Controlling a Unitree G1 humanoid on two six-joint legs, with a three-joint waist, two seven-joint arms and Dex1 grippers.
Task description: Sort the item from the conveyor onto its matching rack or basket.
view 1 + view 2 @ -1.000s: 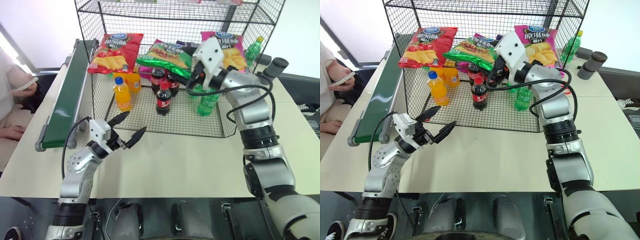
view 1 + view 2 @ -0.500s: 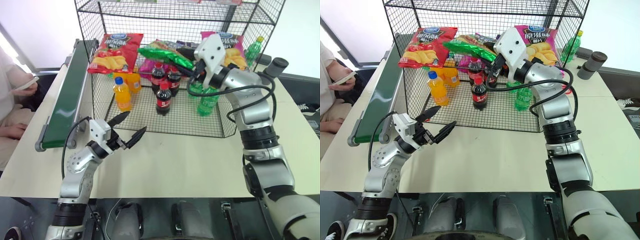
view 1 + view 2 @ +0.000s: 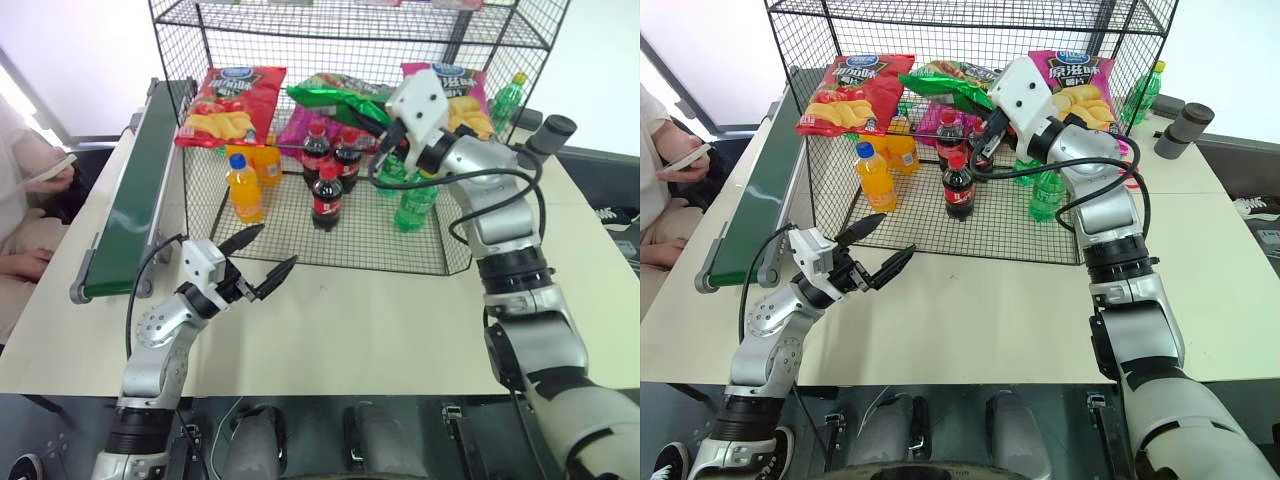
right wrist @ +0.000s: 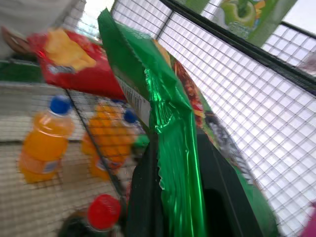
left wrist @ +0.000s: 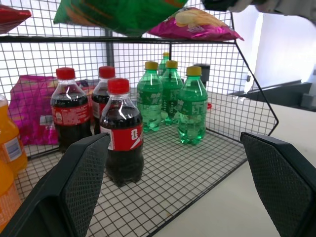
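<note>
Green chip bag [image 3: 335, 98], light, crinkly, prob slippery: right gripper [image 3: 987, 122] pinches its edge seam (best hold) at rack [image 3: 200, 25]; left gripper [image 3: 259, 259] jaws apart.

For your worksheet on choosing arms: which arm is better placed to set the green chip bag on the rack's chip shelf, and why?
The right. Its claw is shut on the green chip bag at the rack; the left claw hangs open, low over the table.
</note>
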